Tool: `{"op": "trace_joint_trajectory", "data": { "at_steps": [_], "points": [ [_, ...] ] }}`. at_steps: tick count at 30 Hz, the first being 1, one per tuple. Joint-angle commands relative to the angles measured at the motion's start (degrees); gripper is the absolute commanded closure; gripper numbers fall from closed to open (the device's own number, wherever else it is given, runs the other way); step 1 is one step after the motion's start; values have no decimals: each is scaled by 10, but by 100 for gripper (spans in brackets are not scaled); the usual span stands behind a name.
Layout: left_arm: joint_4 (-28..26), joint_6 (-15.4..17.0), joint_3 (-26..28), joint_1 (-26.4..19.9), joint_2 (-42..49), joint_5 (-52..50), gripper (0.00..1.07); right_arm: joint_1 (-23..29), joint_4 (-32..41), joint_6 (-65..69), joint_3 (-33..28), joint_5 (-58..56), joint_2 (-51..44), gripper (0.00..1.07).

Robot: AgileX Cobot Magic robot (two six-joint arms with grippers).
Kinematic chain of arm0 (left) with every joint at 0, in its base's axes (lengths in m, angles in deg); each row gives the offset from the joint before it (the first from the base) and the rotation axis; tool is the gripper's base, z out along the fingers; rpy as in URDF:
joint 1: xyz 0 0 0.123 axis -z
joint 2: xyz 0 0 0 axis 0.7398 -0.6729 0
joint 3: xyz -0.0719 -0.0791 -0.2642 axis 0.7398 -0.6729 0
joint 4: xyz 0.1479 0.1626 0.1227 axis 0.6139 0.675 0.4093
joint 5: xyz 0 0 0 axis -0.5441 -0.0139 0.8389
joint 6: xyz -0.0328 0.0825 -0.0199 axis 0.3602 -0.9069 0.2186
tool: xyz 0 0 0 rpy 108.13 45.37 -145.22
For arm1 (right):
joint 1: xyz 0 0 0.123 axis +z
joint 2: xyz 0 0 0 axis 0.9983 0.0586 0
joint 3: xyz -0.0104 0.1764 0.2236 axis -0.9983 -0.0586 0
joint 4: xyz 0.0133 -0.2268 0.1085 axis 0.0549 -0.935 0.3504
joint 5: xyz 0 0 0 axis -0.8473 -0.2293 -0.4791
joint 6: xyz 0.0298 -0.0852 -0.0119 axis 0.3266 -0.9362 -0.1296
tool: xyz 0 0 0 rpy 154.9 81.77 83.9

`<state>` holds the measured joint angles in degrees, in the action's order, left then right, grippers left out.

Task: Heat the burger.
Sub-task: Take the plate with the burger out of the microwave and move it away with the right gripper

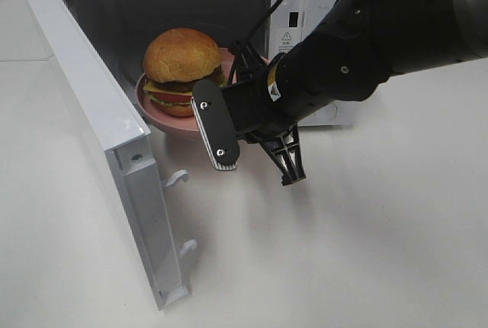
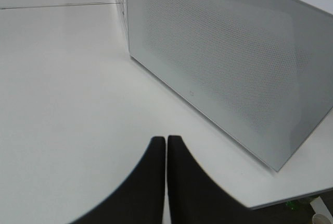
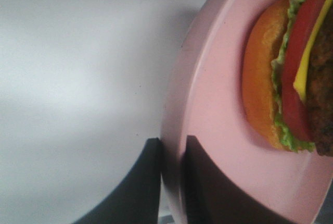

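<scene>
The burger (image 1: 181, 57) has a golden bun over patty, cheese, tomato and lettuce. It sits on a round pink plate (image 1: 164, 118) in the mouth of the open microwave (image 1: 320, 8). My right gripper (image 1: 236, 69) reaches in from the right and is shut on the plate's rim. In the right wrist view the two dark fingers of that gripper (image 3: 171, 156) clamp the edge of the plate (image 3: 218, 130), one on each side, with the burger (image 3: 291, 78) close by. My left gripper (image 2: 166, 143) is shut on nothing, well above the table.
The microwave door (image 1: 99, 114) swings far out to the left, its latch hooks toward the table's front. The left wrist view faces that door's outer mesh panel (image 2: 223, 62). White table surface (image 1: 343, 252) stretches in front of the oven.
</scene>
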<state>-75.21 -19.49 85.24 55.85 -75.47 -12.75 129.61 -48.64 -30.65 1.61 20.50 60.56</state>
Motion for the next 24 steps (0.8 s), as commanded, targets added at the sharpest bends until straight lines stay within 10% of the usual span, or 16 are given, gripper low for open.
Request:
{"op": "trace_joint_trajectory", "data": {
  "at_steps": [1,24],
  "points": [
    [-1,1,-2,0,3,-7,106,-5,-5,9,-25,32,-34,107],
    [-1,1,-2,0,3,-7,106,-5,-6,23,-170,28,-162,107]
  ]
}}
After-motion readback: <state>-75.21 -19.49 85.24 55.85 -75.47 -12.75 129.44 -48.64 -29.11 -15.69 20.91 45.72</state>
